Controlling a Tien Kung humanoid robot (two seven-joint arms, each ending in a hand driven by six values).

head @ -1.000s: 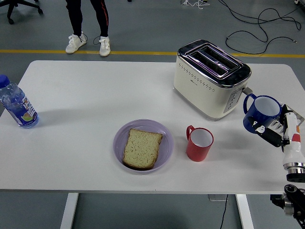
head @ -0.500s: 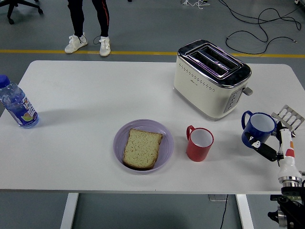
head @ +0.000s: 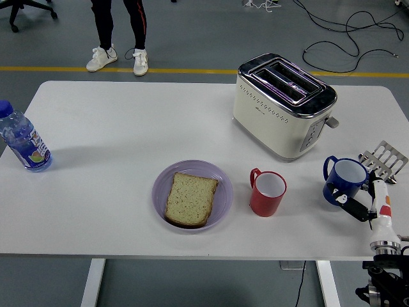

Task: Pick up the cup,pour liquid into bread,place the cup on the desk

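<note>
Blue ceramic marks the mug (head: 343,181) at the counter's (head: 115,134) right side in the head view, upright with its white inside showing and its handle turned to the left. The right robot hand (head: 365,206) comes up from the lower right corner and sits against the mug's near right side; one black finger (head: 355,208) lies along the mug's lower wall, but whether the fingers close around it or merely touch cannot be told from here. Just behind the robot hand, a grey slotted rack-like piece (head: 385,157) lies on the counter near its right edge. To the robot hand's left stands a red mug (head: 267,192), empty, handle to the left, well apart from the blue one. Farther left again is a lilac plate (head: 223,192) carrying a slice of bread (head: 190,199), lying flat. Beyond the robot hand and to its left, a cream two-slot toaster (head: 283,105) stands at an angle. At the counter's far left edge stands a clear water bottle (head: 22,141) with a blue cap. Past the counter a person's legs (head: 119,29) in dark trousers and white shoes stand on the grey floor (head: 204,32), and black cables (head: 351,32) trail there.
</note>
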